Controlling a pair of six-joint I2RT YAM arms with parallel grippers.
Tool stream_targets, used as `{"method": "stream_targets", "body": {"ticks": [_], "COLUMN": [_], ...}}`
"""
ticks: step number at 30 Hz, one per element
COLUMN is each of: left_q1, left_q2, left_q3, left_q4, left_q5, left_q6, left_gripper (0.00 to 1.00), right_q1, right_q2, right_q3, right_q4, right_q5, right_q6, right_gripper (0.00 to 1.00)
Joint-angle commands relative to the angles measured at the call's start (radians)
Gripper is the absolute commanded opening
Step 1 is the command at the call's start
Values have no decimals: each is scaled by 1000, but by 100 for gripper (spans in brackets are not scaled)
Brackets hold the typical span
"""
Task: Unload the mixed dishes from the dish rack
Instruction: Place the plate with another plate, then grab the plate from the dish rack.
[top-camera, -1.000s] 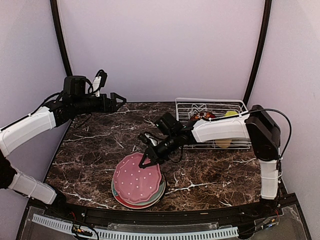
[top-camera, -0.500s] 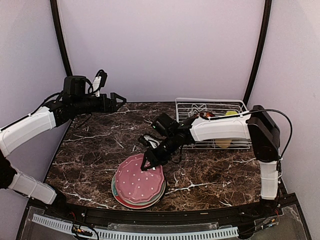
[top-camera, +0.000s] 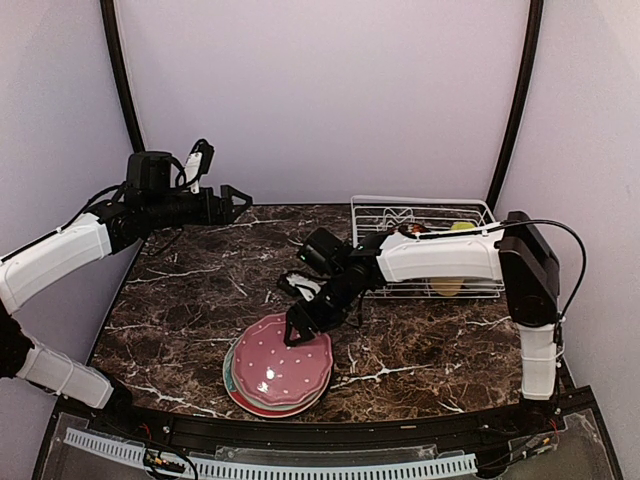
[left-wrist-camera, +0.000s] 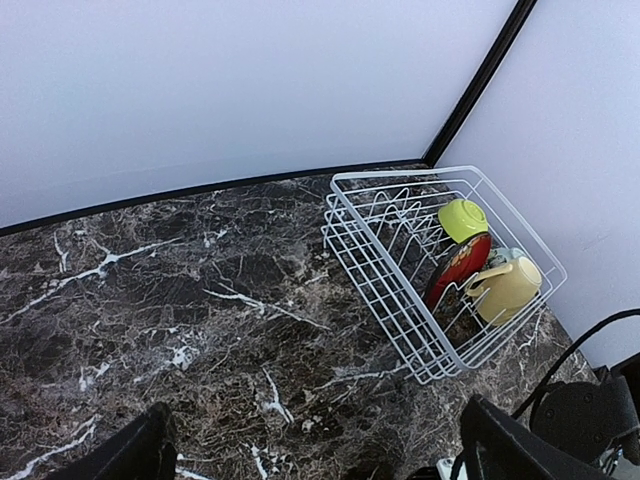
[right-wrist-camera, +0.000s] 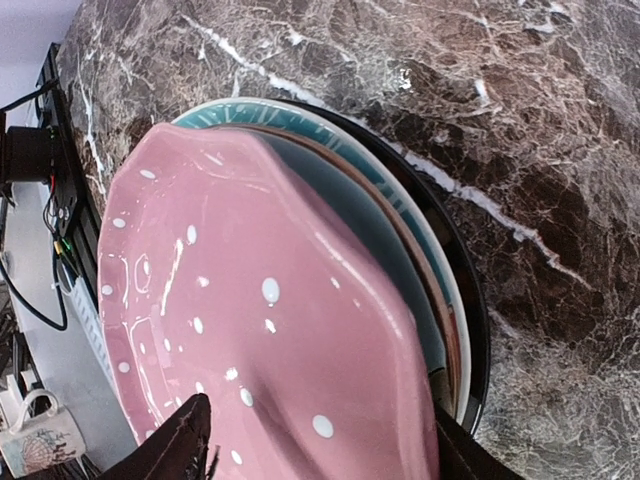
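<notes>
Now four stacked plates (top-camera: 277, 365); one mug (left-wrist-camera: 505, 288), one bowl (left-wrist-camera: 463, 218) in rack (left-wrist-camera: 375, 300); left gripper (left-wrist-camera: 315, 450), right gripper (top-camera: 293, 335) released

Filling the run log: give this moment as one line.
pink plate: atop plate stack | right gripper: open, straddling its rim | left gripper: open, empty | dish rack: mug, bowl, red plate

Soft, even light fills every view; shadows are faint. White glare spots the glossy pink plate (top-camera: 280, 362). Details look sharp.
</notes>
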Motion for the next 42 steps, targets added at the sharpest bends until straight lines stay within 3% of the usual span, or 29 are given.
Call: {"method": "stream_targets", "body": {"ticks": [1, 4, 12, 18, 30, 42], "left_q1": [5, 5, 5, 5, 5, 5], "left_q2": [-45, -57, -93, -142, -104, -12], "left_q3": [-1, -9, -81, -144, -221, -200], "left_q4": [7, 14, 84, 95, 198, 227], "left_q5": [-30, -59, -195, -235, -349, -366], "left_q6": [21, 49, 129, 152, 177, 225], "left_gripper": [98, 98, 99, 99, 99, 99], "right_q1": [17, 17, 9, -69, -306, -587], "right_q2": [-63, -69, -169, -305, -417, -559], "right_q3": [34, 41, 21, -108, -159, -276], "right_q4": [2, -10, 15, 134, 211, 70], "right_q5": [38, 76, 140, 107, 189, 281], "right_q6": [-44, -74, -197, -302, -404, -510], "right_gripper": [68, 83, 89, 99, 99, 99]}}
